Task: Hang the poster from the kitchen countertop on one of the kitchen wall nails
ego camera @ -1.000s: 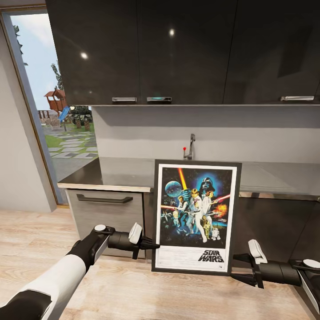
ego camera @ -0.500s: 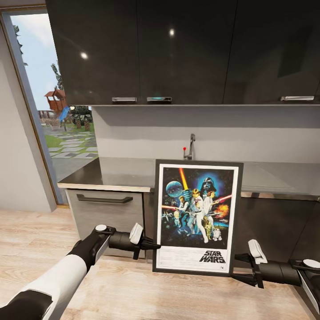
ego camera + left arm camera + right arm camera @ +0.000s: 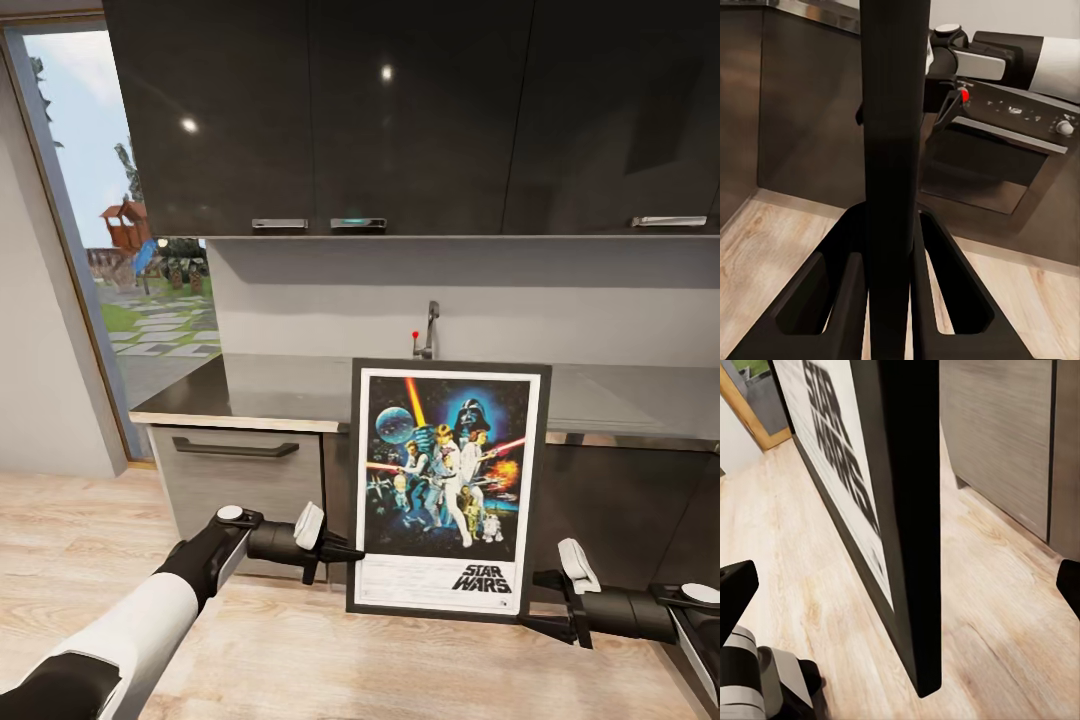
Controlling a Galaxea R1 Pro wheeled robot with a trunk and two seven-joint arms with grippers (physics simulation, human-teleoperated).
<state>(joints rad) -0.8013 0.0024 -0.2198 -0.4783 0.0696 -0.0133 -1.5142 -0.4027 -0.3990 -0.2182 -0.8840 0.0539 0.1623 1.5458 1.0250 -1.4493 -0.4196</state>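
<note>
Glossy kitchen countertop (image 3: pixel 270 385); chrome tap (image 3: pixel 429 330) on it

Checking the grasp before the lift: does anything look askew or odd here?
The poster is off the countertop, held in the air before the cabinets. The left end effector clamps its edge; the right end effector stands open beside its other edge. It tilts slightly.

Home kitchen, simulator render. Glossy dark wall cabinets (image 3: pixel 400 110) w/ chrome handles over a grey countertop (image 3: pixel 270 385); chrome tap (image 3: pixel 430 330) at its back edge. Grey drawer front (image 3: pixel 235 480) below, oven w/ knobs (image 3: pixel 1020 150) in left wrist view. Light wood floor (image 3: pixel 70 560); open doorway (image 3: pixel 120 240) at countertop's left end, onto garden.
</note>
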